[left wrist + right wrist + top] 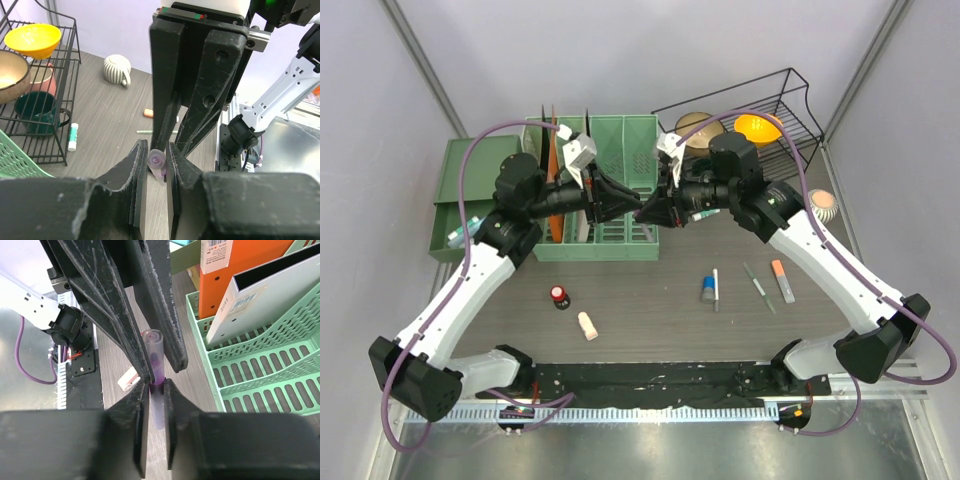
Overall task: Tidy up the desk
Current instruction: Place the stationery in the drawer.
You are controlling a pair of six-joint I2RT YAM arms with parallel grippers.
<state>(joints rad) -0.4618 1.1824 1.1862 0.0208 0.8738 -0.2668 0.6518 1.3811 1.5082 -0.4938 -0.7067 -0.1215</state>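
Above the middle of the dark grey-brown wood-grain bench (650, 335), two white and black robot arms reach inward and meet tip to tip, just in front of a pale green slotted plastic file rack (620, 140). The left claw (156, 156) is clenched on one end of a translucent purple plastic marker (152, 347), with a finger pressed against each side of its round end. The right claw (156, 388) is clenched on the same marker further along its barrel, so both claws grasp it at once, up in the air.

The bench fills the centre of the overhead view, running from a black rail (650, 378) at the near edge to the file rack at the far side. An orange folder (552, 160) stands upright in the rack. Loose on the bench lie a small red-capped bottle (558, 295) and a pale cream oblong piece (587, 326) on the left. On the right are a white pen (715, 290), a thin green pen (758, 288) and an orange-tipped highlighter (782, 282). A black wire shelf (795, 100) at the far right holds a yellow bowl (758, 127)
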